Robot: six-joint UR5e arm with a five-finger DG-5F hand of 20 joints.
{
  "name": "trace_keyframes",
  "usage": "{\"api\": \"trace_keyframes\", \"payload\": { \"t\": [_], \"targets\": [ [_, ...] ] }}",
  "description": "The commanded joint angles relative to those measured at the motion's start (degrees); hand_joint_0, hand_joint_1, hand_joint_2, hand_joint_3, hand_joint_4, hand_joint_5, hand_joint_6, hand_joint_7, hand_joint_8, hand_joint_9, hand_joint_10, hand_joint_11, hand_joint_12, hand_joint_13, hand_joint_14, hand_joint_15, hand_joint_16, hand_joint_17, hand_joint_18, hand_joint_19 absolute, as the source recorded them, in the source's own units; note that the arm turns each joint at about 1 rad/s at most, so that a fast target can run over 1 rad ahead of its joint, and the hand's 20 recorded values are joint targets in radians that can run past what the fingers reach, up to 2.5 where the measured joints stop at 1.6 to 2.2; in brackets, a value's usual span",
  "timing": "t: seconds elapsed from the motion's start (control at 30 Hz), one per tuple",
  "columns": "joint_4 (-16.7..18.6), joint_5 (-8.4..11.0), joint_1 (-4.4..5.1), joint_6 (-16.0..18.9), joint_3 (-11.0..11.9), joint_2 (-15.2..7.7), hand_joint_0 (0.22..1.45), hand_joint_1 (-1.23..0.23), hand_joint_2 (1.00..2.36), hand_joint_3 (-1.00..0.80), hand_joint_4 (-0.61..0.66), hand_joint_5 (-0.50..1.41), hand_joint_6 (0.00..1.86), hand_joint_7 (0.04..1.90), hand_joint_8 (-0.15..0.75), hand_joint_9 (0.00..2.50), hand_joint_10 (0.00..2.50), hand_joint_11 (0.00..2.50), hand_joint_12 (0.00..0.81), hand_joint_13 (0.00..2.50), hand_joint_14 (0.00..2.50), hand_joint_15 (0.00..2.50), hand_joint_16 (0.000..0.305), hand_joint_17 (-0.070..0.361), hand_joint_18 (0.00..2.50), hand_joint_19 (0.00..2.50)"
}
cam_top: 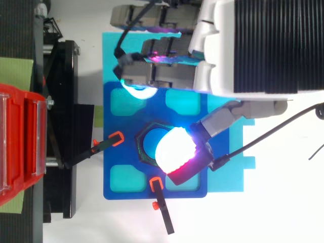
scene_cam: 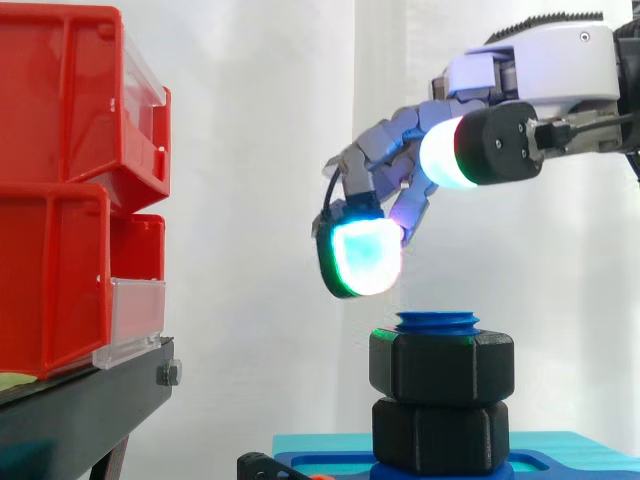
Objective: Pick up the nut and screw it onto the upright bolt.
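Item: nut (scene_cam: 442,365), black, hexagonal, seated on the upright blue bolt (scene_cam: 437,322) near its top, a short band of thread showing above it. Orientation: bore vertical and in line with the bolt's long axis, which runs straight up from the base with the threaded end uppermost; flats face sideways. Below it, just apart: a second black hex (scene_cam: 440,435), apparently another nut. Mount: blue plate (cam_top: 121,197) on a cyan base (cam_top: 238,131), pinned by two orange-tipped clamps (cam_top: 116,137), presumably so the bolt cannot turn or tip under twisting. Hand (scene_cam: 400,140): above the nut and apart from it, fingers loosely bent and spread, holding nothing; one glowing pad (scene_cam: 365,255) hangs above and to one side of the bolt top, and in the top view another pad (cam_top: 174,149) lies over the nut, likely placed for a grip from above. Judgement: nut appears threaded on, tightness unknown. Backdrop: red bins (scene_cam: 60,200) on a black stand (scene_cam: 80,410).
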Motion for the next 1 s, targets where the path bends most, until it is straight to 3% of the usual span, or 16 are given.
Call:
{"api": "trace_keyframes", "payload": {
  "t": [0.0,0.2,0.33,0.47,0.57,0.67,0.97],
  "targets": [
    [0.1,-0.06,0.24,-0.3,0.4,0.0,0.5,-0.16,1.0,-0.5,0.25,-0.1,0.5,0.82,0.252,0.84,0.0,0.0,0.256,0.4,0.0,0.0,0.024,0.055,0.0,0.0],
    [0.8,0.12,0.77,-0.2,0.3,-0.1,0.49,-0.14,1.0,-0.5,0.21,-0.14,0.5,0.67,0.231,0.68,0.0,0.0,0.281,0.29,0.0,0.0,0.031,0.07,0.0,0.0],
    [3.4,0.21,1.74,0.1,-2.3,-0.1,0.48,-0.12,1.0,-0.5,0.2,-0.16,0.5,0.63,0.223,0.6,0.0,0.0,0.29,0.24,0.0,0.0,0.033,0.074,0.0,0.0],
    [6.7,0.56,2.53,0.9,-2.9,-0.1,0.48,-0.11,1.0,-0.5,0.18,-0.17,0.5,0.61,0.221,0.55,0.0,0.0,0.297,0.21,0.0,0.0,0.035,0.079,0.0,0.0],
    [8.7,1.7,3.58,1.4,-3.1,-0.1,0.48,-0.11,1.0,-0.5,0.18,-0.18,0.5,0.61,0.222,0.53,0.0,0.0,0.302,0.19,0.0,0.0,0.036,0.081,0.0,0.0],
    [9.5,3.19,4.29,2.3,-4.8,-0.1,0.48,-0.1,1.0,-0.5,0.18,-0.18,0.5,0.61,0.223,0.52,0.0,0.0,0.303,0.18,0.0,0.0,0.036,0.081,0.0,0.0],
    [13.1,4.34,5.34,4.3,-7.1,-0.1,0.48,-0.1,1.0,-0.5,0.18,-0.18,0.5,0.62,0.227,0.51,0.0,0.0,0.306,0.18,0.0,0.0,0.037,0.083,0.0,0.0]
  ]
}}
